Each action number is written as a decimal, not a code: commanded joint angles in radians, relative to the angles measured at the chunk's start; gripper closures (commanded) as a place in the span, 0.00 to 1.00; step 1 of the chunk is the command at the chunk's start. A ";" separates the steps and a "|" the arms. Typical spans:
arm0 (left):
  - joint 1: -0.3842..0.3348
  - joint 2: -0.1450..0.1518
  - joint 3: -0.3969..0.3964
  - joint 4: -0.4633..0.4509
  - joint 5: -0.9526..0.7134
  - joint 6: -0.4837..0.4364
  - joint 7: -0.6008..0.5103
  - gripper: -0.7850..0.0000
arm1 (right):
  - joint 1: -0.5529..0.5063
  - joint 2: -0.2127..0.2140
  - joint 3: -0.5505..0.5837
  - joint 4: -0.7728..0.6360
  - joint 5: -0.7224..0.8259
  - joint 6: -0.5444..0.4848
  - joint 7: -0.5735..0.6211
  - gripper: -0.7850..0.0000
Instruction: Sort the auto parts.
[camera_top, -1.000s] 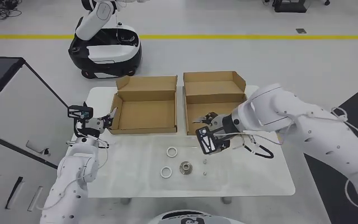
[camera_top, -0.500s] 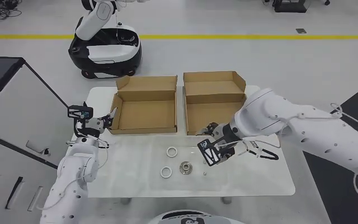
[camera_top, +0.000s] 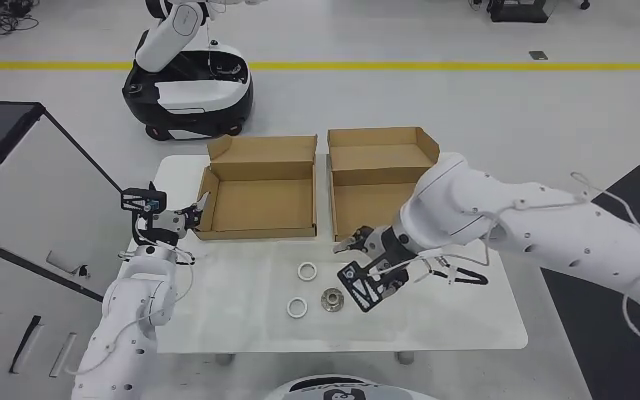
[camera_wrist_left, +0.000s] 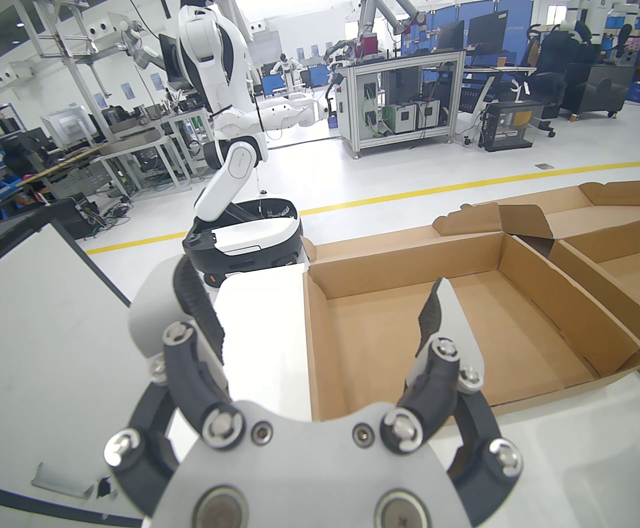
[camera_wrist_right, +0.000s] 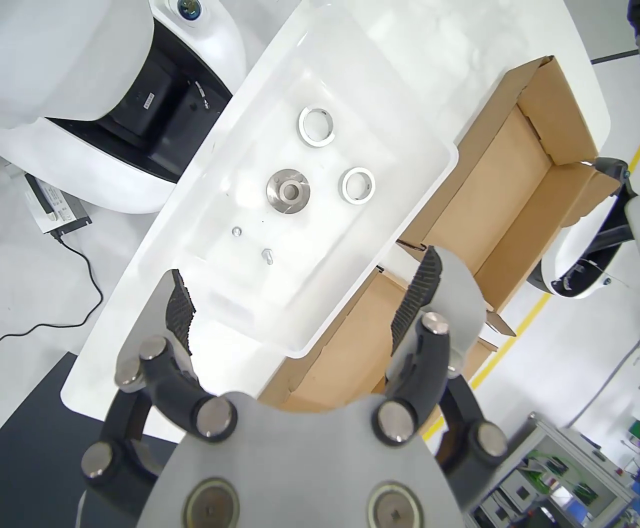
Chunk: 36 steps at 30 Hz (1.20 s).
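Two white rings (camera_top: 308, 270) (camera_top: 297, 307) and a grey flanged hub (camera_top: 332, 298) lie mid-table in front of two open cardboard boxes, the left box (camera_top: 262, 200) and the right box (camera_top: 375, 200). The right wrist view shows the rings (camera_wrist_right: 357, 185) (camera_wrist_right: 316, 126), the hub (camera_wrist_right: 288, 191) and two small bolts (camera_wrist_right: 236, 231) (camera_wrist_right: 267, 255). My right gripper (camera_top: 358, 242) (camera_wrist_right: 305, 285) hangs open and empty above the table in front of the right box, just right of the hub. My left gripper (camera_top: 195, 210) (camera_wrist_left: 320, 310) is open and empty beside the left box's (camera_wrist_left: 450, 325) outer wall.
The white table (camera_top: 450, 310) has bare room at its right and front. Both boxes look empty. Another white robot on a black base (camera_top: 190, 90) stands on the floor beyond the table. A dark frame (camera_top: 20, 120) stands at the left.
My right gripper has come off the right box's front and moved down-left over the table, toward the hub and bolts. The left arm has not moved.
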 joint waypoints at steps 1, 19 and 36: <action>0.000 0.000 0.000 0.000 0.000 0.000 0.000 0.00 | -0.017 -0.007 0.000 0.006 -0.015 0.000 0.000 0.00; 0.000 0.000 0.000 0.000 0.000 0.000 0.000 0.00 | -0.141 -0.002 0.000 0.057 -0.153 0.000 0.000 0.00; 0.000 0.000 0.000 0.000 0.000 0.000 0.000 0.00 | -0.180 -0.001 0.000 0.125 -0.128 0.000 0.000 0.00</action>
